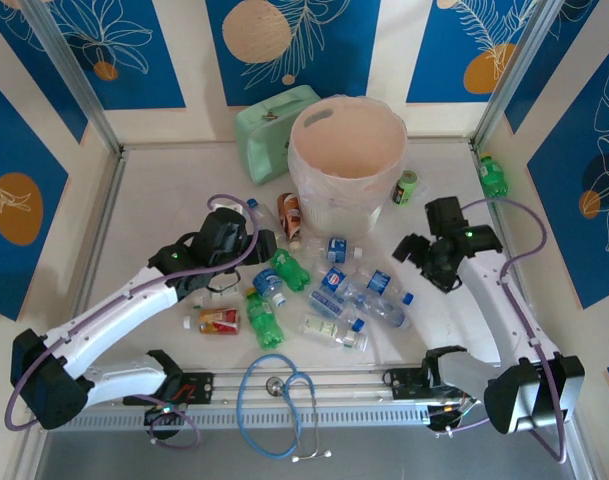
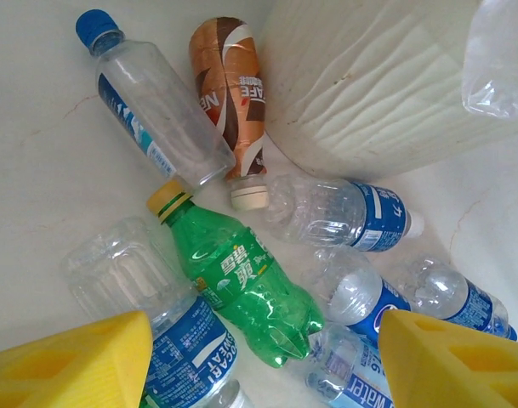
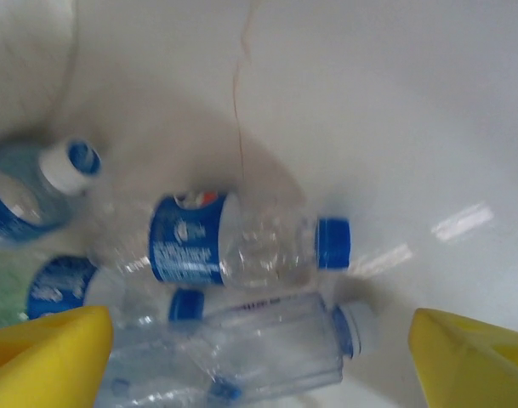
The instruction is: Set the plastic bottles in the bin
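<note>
Bottles are lying scattered beside the bin (it looks empty); we are hovering the left gripper and right gripper, both spread, gripping nothing yet.

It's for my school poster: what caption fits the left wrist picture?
Left gripper open over a green soda bottle, with a clear blue-capped bottle lying near the bin.
</note>
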